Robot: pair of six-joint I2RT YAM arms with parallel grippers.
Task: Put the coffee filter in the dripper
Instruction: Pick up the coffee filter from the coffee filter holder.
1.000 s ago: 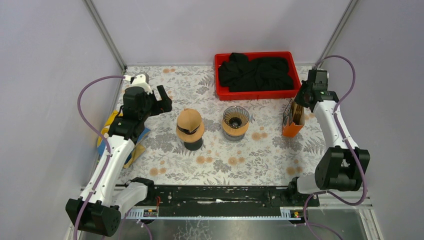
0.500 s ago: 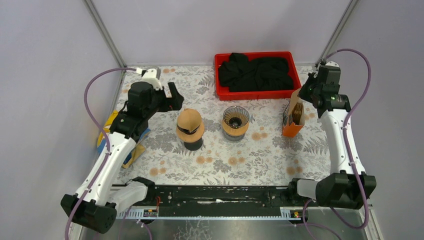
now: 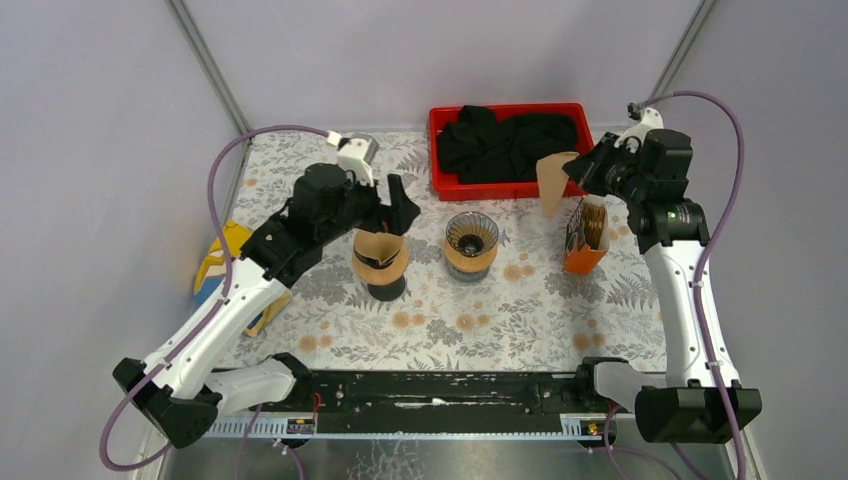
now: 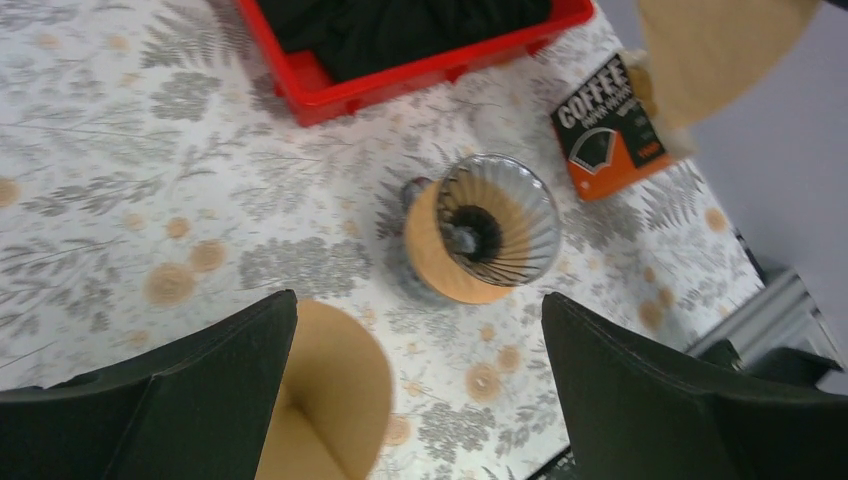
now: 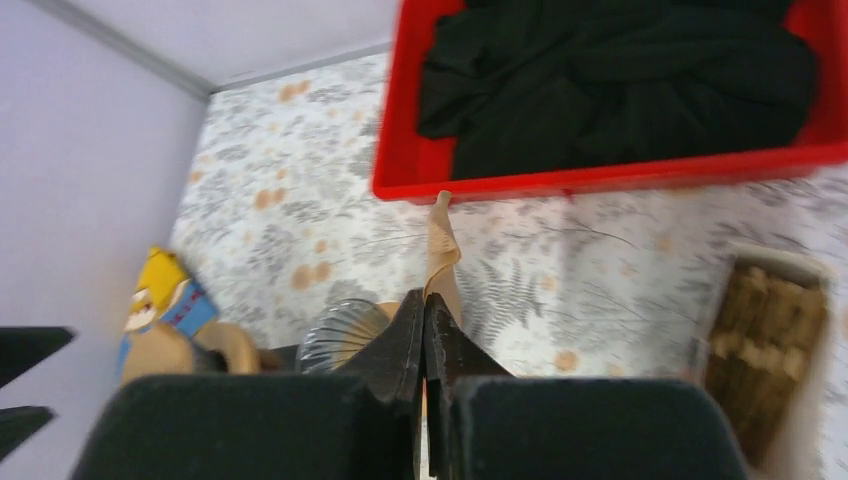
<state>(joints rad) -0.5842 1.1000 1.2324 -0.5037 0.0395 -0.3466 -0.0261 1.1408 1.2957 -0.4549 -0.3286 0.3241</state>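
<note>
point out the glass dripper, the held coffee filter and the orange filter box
glass dripper (image 3: 471,238), top view, ribbed inside of the cone
coffee filter (image 3: 553,180), top view, middle of the paper
orange filter box (image 3: 584,258), top view, lower front face

Only readable bit was "COFFEE" in white on the orange box, up ahead and right of the left gripper.
</note>
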